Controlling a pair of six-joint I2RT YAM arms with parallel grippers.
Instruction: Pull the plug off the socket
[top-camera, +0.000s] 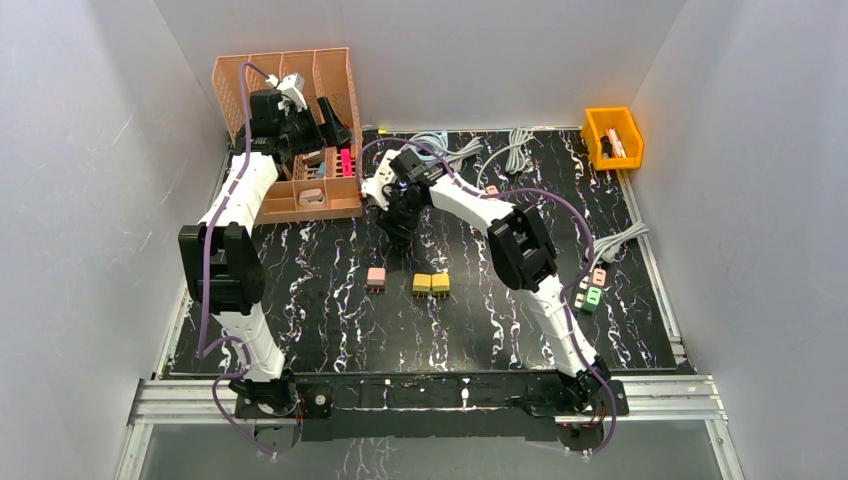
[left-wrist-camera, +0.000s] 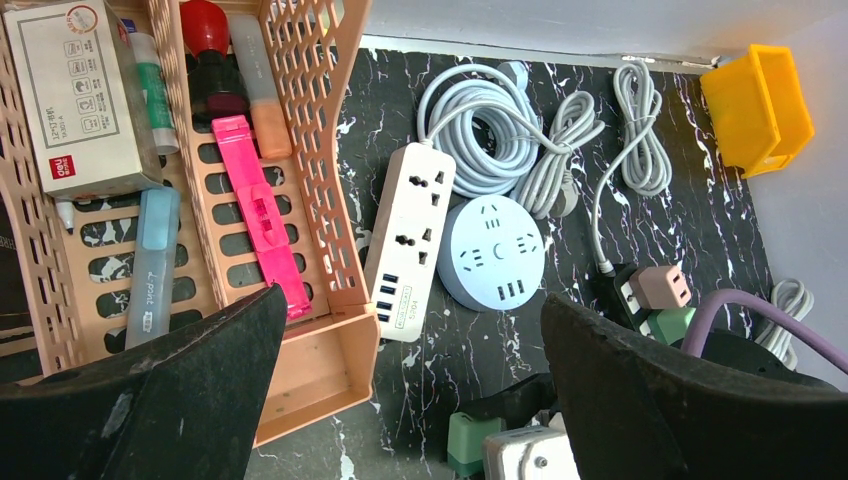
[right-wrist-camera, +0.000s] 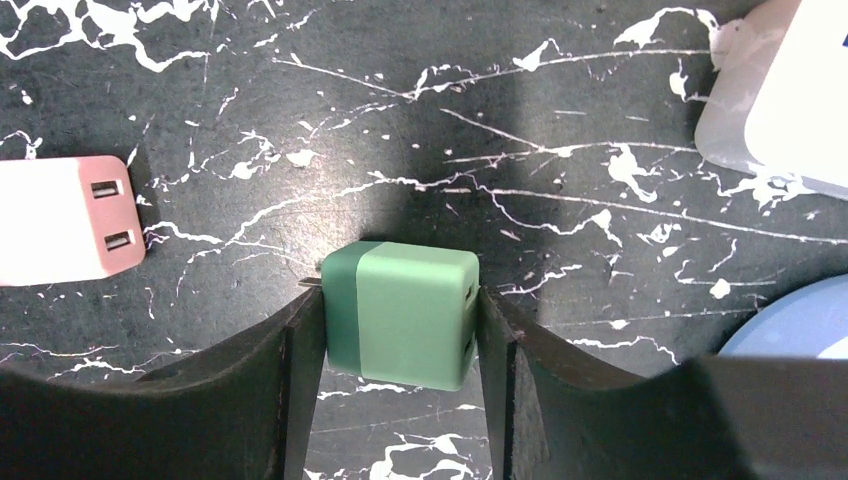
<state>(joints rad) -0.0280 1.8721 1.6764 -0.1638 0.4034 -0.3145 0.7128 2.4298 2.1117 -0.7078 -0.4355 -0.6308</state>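
My right gripper (right-wrist-camera: 400, 335) is opening around a green plug (right-wrist-camera: 400, 315), one finger on each side. The plug is in no socket, its prong tips show at its left, and the black mat lies beneath it. The same plug (left-wrist-camera: 470, 440) shows at the bottom of the left wrist view, in front of the white power strip (left-wrist-camera: 410, 240) and the round blue socket (left-wrist-camera: 493, 252). In the top view the right gripper (top-camera: 398, 222) is at the mat's middle back. My left gripper (left-wrist-camera: 412, 305) is open and empty, high above the orange basket.
An orange organizer basket (top-camera: 290, 100) with pens and a box stands at the back left. A yellow bin (top-camera: 612, 135) is at the back right. Coiled grey cables (left-wrist-camera: 500, 120) lie behind the sockets. A pink adapter (top-camera: 376, 278), yellow adapters (top-camera: 431, 283) and green and pink ones (top-camera: 592, 295) lie on the mat.
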